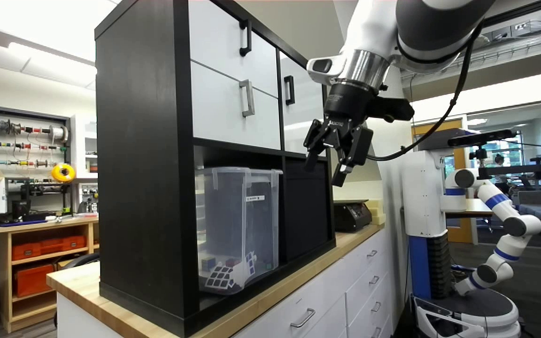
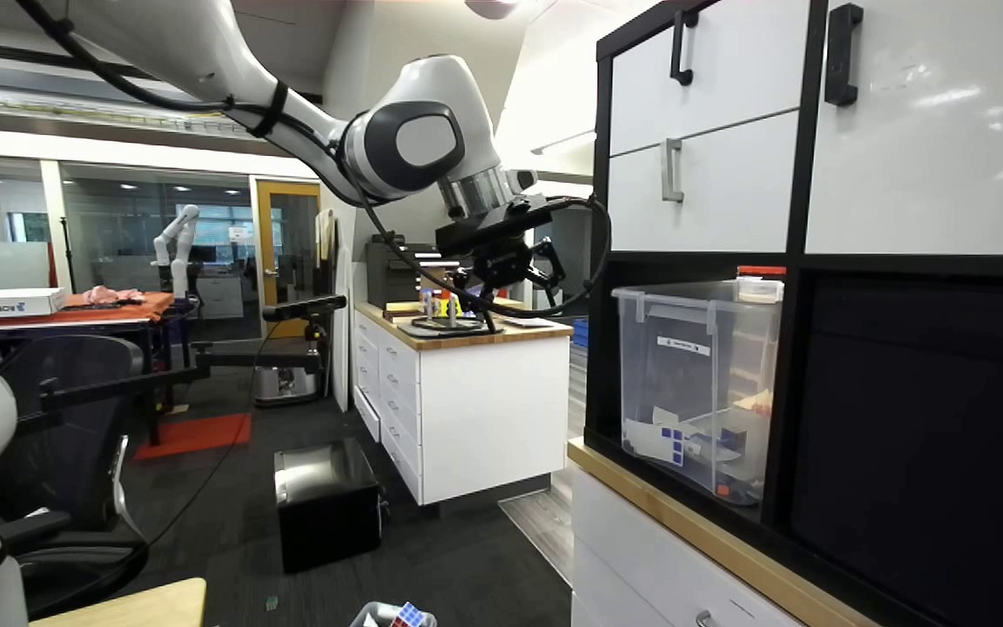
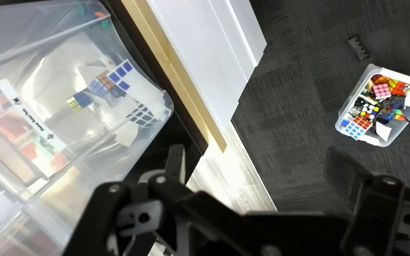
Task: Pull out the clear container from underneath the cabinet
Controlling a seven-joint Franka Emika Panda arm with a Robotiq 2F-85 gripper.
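Observation:
The clear container (image 1: 261,216) stands upright in the lower open cubby of the black cabinet (image 1: 139,164), under white door fronts with small handles. Both also show in an exterior view, the container (image 2: 671,374) with a label strip and the cabinet (image 2: 719,205) above it. In the wrist view the container (image 3: 62,121) fills the left side, with puzzle cubes and papers inside. My gripper (image 1: 324,170) hangs in front of the cabinet, right of the container and apart from it. In the wrist view the gripper (image 3: 256,160) has its fingers wide apart with nothing between them.
The cabinet stands on a wooden counter (image 1: 298,277) over white drawers (image 1: 331,291). A dark panel (image 1: 305,211) fills the neighbouring cubby. A small bin (image 3: 351,96) of puzzle cubes sits on the carpet. A red-lidded tub (image 2: 760,287) shows at the container's right rim.

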